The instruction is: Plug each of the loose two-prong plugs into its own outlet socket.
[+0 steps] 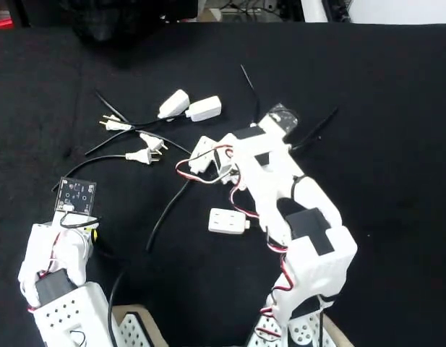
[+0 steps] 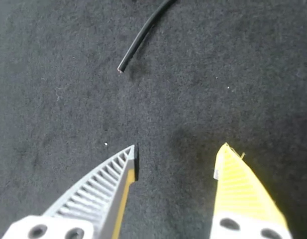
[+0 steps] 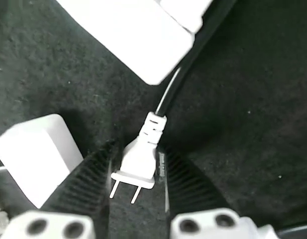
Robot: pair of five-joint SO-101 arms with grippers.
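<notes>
My right gripper [image 3: 136, 149] is shut on a white two-prong plug [image 3: 139, 162], whose prongs point back toward the wrist and whose black cable [image 3: 193, 59] runs away over the cloth. Two white outlet sockets [image 3: 128, 30] [image 3: 36, 149] lie just beyond it. From above, the right gripper [image 1: 202, 155] is at the table's middle, below the paired sockets [image 1: 204, 108] [image 1: 173, 105]. Three more plugs [image 1: 114, 124] [image 1: 154, 142] [image 1: 139, 155] lie to their left. A third socket [image 1: 228, 220] rests beside the right arm. My left gripper [image 2: 175, 154] is open over bare cloth.
Black cloth [image 1: 396, 108] covers the table. Black cables [image 1: 165, 210] trail across the middle, and one cut cable end [image 2: 121, 69] lies ahead of the left gripper. The left arm [image 1: 56, 253] is at the near left corner. A dark object [image 1: 282, 116] lies at the back left of the table.
</notes>
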